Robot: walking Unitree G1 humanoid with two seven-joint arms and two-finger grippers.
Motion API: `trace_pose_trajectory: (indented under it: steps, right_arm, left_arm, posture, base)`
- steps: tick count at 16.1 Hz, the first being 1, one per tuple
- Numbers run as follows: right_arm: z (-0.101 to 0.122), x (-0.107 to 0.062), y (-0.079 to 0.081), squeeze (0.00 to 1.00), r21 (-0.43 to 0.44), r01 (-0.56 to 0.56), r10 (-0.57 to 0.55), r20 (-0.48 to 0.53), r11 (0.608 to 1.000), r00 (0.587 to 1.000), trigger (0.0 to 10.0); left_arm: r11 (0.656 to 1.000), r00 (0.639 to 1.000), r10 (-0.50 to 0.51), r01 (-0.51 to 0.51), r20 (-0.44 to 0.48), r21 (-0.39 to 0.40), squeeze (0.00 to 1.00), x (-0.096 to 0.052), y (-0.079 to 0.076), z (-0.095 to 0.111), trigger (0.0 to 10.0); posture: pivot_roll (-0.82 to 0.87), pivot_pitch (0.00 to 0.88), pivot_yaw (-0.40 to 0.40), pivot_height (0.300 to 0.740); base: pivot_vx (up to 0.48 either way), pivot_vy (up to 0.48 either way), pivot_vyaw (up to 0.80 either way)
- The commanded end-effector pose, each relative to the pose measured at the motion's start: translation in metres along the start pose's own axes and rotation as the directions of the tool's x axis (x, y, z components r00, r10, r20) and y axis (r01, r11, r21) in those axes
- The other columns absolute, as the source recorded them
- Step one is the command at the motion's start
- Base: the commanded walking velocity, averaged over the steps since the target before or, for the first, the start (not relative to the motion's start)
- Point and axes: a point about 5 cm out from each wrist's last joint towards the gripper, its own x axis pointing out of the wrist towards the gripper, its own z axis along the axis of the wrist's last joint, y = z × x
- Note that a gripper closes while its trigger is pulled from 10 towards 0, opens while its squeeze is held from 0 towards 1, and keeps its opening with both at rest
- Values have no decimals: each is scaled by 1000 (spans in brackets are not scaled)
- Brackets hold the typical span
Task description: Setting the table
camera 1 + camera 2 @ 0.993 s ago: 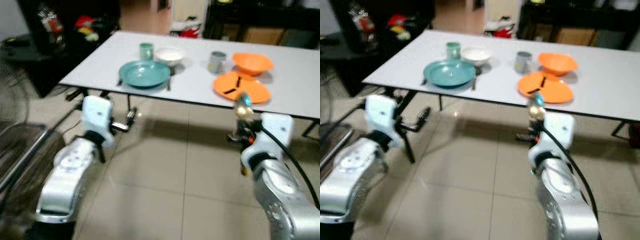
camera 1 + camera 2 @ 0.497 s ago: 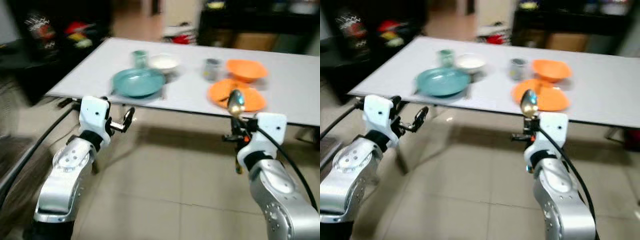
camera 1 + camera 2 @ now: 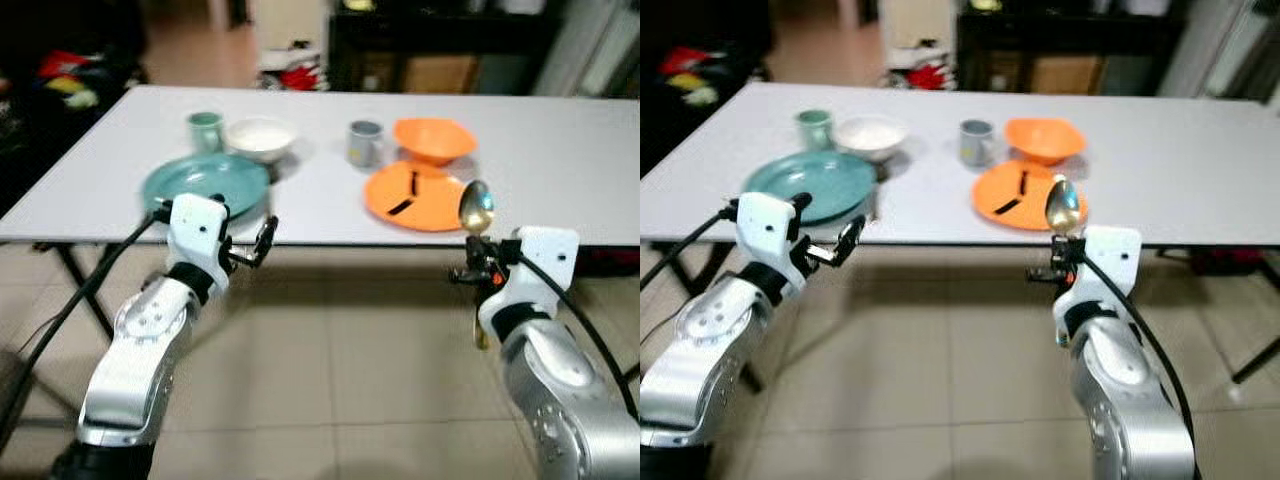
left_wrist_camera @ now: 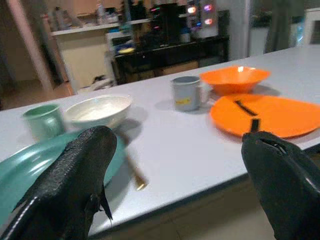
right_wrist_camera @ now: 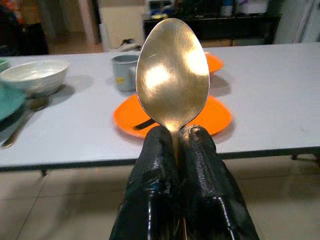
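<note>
Spoon [image 5: 172, 75] stands upright, clamped in my right gripper [image 5: 175, 150] before the table [image 3: 560, 150]. My left gripper [image 3: 262, 240] is released, fingers spread.

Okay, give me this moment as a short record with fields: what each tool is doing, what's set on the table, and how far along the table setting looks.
Right tool: shut on a spoon, bowl upright, short of the table edge
Left tool: open, holding nothing, near the table edge
Table: white
Teal setting: teal plate, teal cup, white bowl, a utensil beside the plate
Orange setting: orange plate with short black strips on it, orange bowl, grey mug
Progress: spoon not yet placed
</note>
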Motion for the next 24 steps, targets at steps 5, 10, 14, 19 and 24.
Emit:
trace_pose_trajectory:
  steps: [5,10,14,19,24]
  right_arm:
    - [0,-3,-3,0,6,24,-24,-7,1000,1000,10000]
    - [-1,-4,-3,0,16,25,-25,-15,1000,1000,10000]
    - [-1,-4,-2,0,18,25,-25,-20,1000,999,10000]
    - [-3,-3,-1,0,18,18,-17,-42,1000,999,10000]
    - [-7,0,1,0,8,-31,31,-76,999,997,10000]
  left_arm:
    - [999,999,-41,41,20,-1,0,3,-8,5,10000]
    - [999,999,-48,48,22,0,0,3,-9,6,10000]
    - [999,998,-51,51,21,1,0,3,-8,5,10000]
    - [998,998,-57,57,22,2,0,3,-10,5,10000]
    - [999,999,-50,50,19,3,0,3,-9,4,10000]
  posture:
    - [-7,0,15,740]
    - [-8,0,16,740]
    - [-7,0,15,740]
    - [-8,0,12,740]
    - [-3,0,3,740]
  base:
    - [338,0,0]
    - [339,0,0]
    - [338,0,-788]
    - [337,0,0]
    - [337,0,0]
